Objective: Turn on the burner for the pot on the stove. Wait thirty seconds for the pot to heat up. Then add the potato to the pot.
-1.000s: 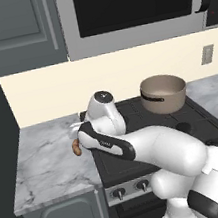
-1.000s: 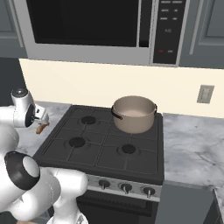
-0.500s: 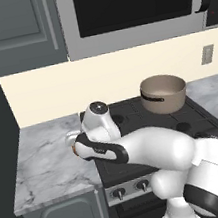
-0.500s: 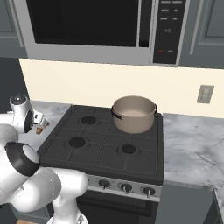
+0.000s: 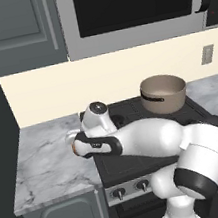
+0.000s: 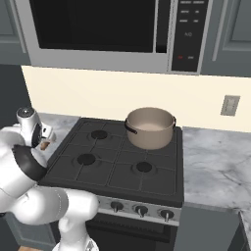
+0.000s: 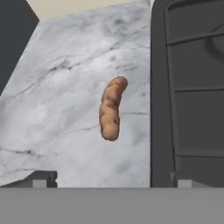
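Below my gripper (image 7: 109,180), whose two small dark fingertips (image 7: 41,179) stand wide apart with nothing between them, lies the small orange-brown, oblong, slightly kidney-shaped potato (image 7: 112,113) on the grey-veined white marble desk (image 7: 65,96). Seen along the hand, the potato rests lengthwise, clear of both fingertips, with bare marble on every side of it. Its nearest boundary is the straight dark edge of the black four-burner gas stove (image 7: 188,96), which runs just beside it; the potato does not touch that edge. On the far side the marble ends at a cream wall, and on the open side it ends at a dark drop past the desk's edge.

From the left base view, my white arm reaches low across the stove's front-left corner toward the desk (image 5: 44,163), the hand hanging over the marble close to the stove's side edge. The wider stretch of marble toward the dark cabinet side is free.

From the right base view, the round, lidless, tan-brown metal pot (image 6: 149,128) with its dark curved side handle stands upright on the stove's (image 6: 115,166) rear right burner, well apart from the hand. The three other burners carry nothing. Small dark knobs (image 6: 141,211) line the silver front panel. A microwave (image 6: 112,29) hangs above the stove.
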